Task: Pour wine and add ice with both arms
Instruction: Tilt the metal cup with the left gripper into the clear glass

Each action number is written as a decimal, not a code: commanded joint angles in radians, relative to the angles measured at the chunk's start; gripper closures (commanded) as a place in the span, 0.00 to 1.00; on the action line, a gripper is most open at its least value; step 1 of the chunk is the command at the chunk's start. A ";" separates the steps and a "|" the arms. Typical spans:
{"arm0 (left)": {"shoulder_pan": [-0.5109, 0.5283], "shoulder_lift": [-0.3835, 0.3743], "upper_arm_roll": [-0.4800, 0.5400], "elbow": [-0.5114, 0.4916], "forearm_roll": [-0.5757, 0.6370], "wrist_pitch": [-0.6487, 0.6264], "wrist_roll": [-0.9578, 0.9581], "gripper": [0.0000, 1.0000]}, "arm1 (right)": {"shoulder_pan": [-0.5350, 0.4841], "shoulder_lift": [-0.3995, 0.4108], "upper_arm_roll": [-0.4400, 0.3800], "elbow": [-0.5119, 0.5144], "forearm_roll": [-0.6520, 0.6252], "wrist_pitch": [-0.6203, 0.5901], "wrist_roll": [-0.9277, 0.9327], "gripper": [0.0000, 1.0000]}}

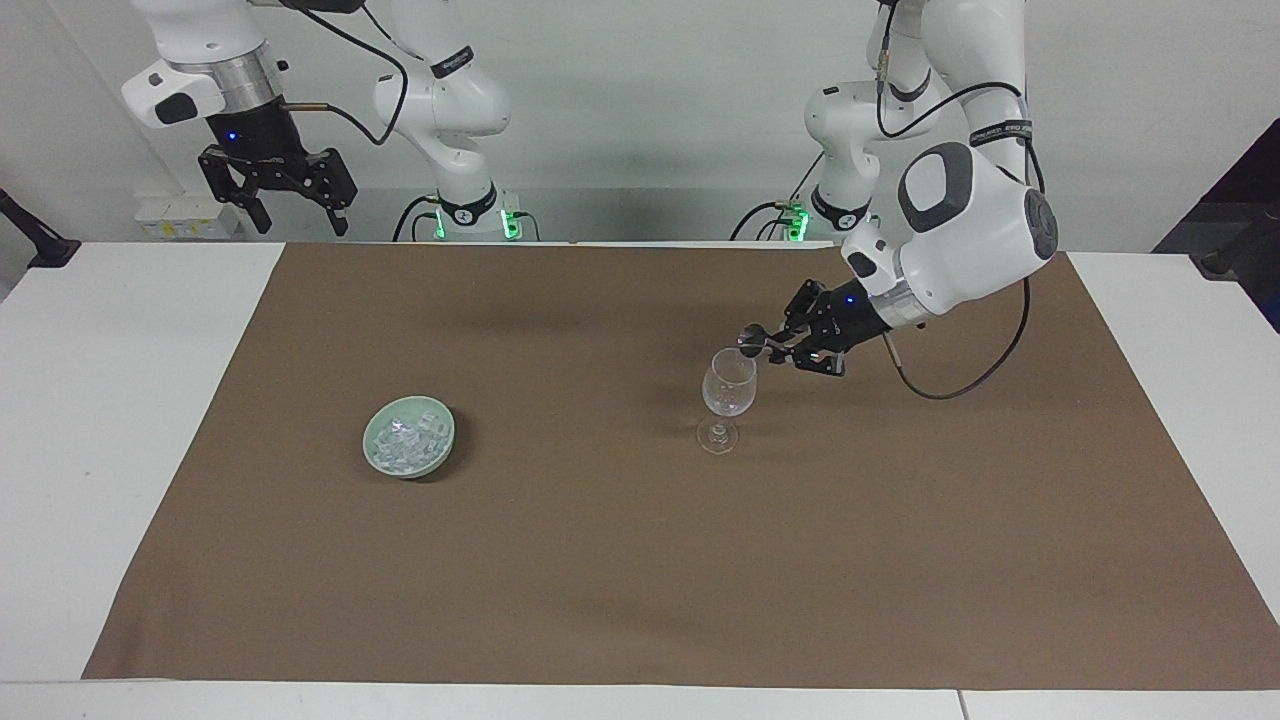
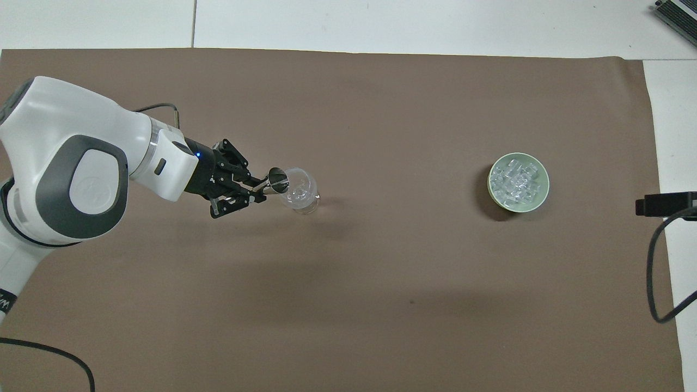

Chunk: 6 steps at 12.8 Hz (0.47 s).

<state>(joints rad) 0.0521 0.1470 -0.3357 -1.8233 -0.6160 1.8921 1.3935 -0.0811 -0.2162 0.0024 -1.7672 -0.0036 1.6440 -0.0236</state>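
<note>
Facing view: the left gripper [image 1: 778,349] is clamped tight on a small metal measuring cup [image 1: 753,337], tipped over the rim of the stemmed glass [image 1: 728,383] so its contents can run into the bowl. The glass stands on the brown mat [image 1: 640,560], toward the left arm's end of the table. The right gripper [image 1: 281,196] waits, jaws wide and empty, raised above the mat's corner at the robots' edge. The ice [image 1: 406,443] fills a green bowl [image 1: 372,450] toward the right arm's end. No stream or liquid can be made out.

Overhead view: the cup's mouth [image 2: 277,179] overlaps the glass rim [image 2: 298,187]; touching cannot be told. The right gripper is cut off here.
</note>
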 commanded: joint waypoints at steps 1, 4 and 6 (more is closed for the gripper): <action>-0.026 -0.021 0.020 -0.008 0.035 0.018 -0.045 0.98 | -0.006 -0.005 0.004 0.003 0.027 -0.009 0.014 0.00; -0.041 -0.029 0.021 -0.008 0.070 0.018 -0.111 0.99 | -0.006 -0.005 0.004 0.003 0.027 -0.009 0.014 0.00; -0.052 -0.030 0.021 -0.008 0.079 0.016 -0.143 0.99 | -0.006 -0.005 0.004 0.003 0.027 -0.009 0.014 0.00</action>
<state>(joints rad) 0.0300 0.1407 -0.3348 -1.8232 -0.5635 1.8930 1.2931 -0.0811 -0.2162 0.0024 -1.7672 -0.0036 1.6440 -0.0236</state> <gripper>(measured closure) 0.758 0.000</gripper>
